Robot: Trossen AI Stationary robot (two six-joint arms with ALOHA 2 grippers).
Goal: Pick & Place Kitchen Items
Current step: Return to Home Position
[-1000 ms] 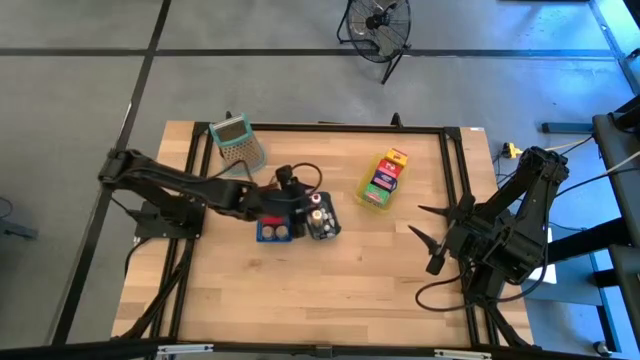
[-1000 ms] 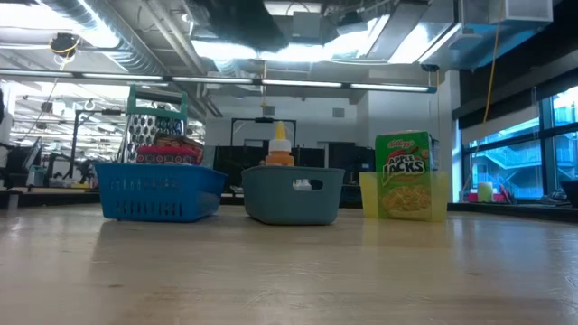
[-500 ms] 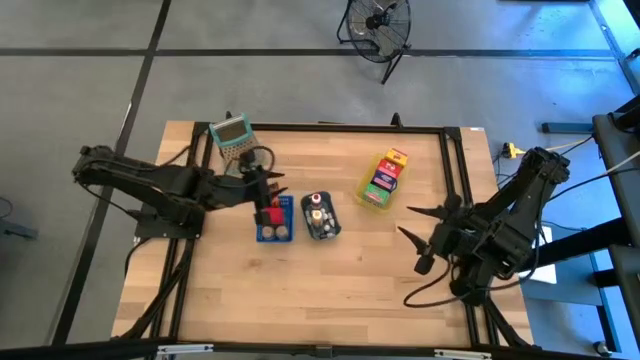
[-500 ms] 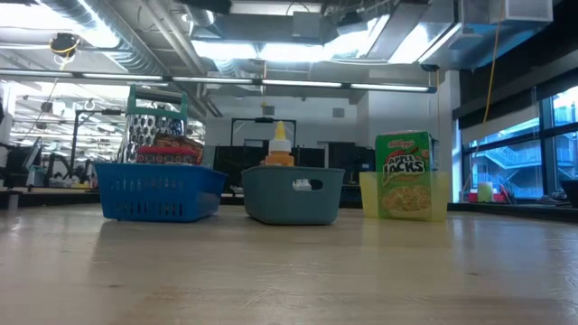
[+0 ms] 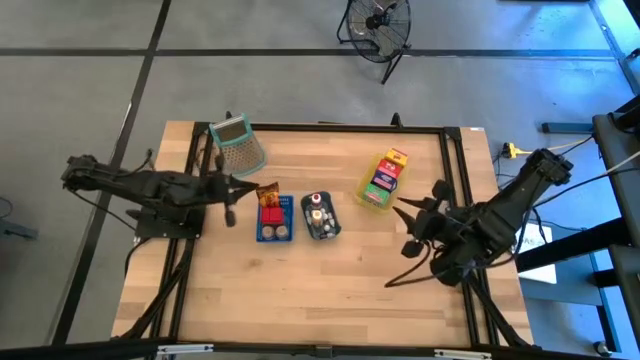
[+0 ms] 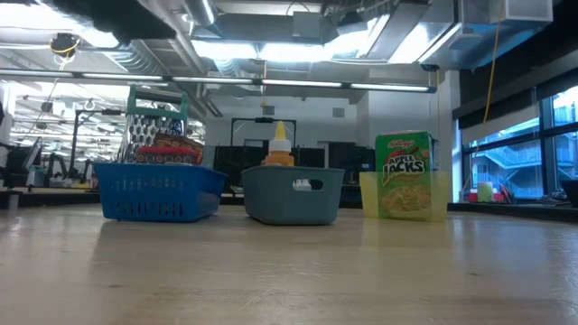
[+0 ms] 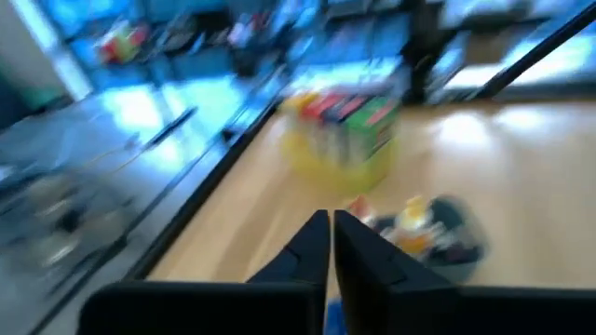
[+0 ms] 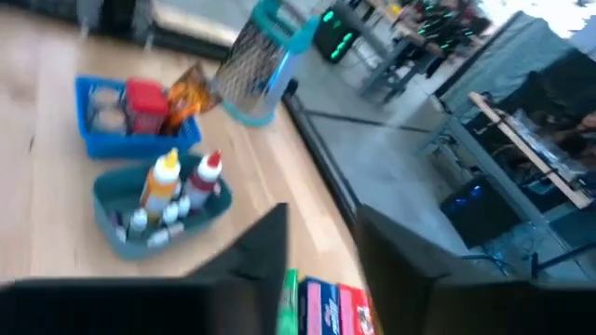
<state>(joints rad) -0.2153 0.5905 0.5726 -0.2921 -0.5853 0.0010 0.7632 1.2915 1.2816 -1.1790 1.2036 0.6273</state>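
A blue tray (image 5: 273,232) left of the table's middle holds a red carton (image 5: 270,214), white round pieces and a brown packet (image 5: 266,192). Beside it stands a grey-blue tray (image 5: 320,217) with small bottles (image 8: 166,177). At the far right, a yellow tray (image 5: 380,183) holds coloured cartons. My left gripper (image 5: 232,203) hangs shut and empty near the table's left edge, left of the blue tray. Right of the trays, my right gripper (image 5: 403,225) hangs above the table with its fingers apart and nothing between them (image 8: 321,242).
A green-rimmed box grater stands at the table's far left. A black frame (image 5: 460,190) runs along the table's edges. Bare wood fills the near half of the table (image 5: 320,290). A fan (image 5: 378,25) stands on the floor beyond the far edge.
My left gripper has drawn back from above the blue and grey-blue trays toward the table's left edge, and its fingers have come together. My right gripper has swung a little toward the table's middle and turned.
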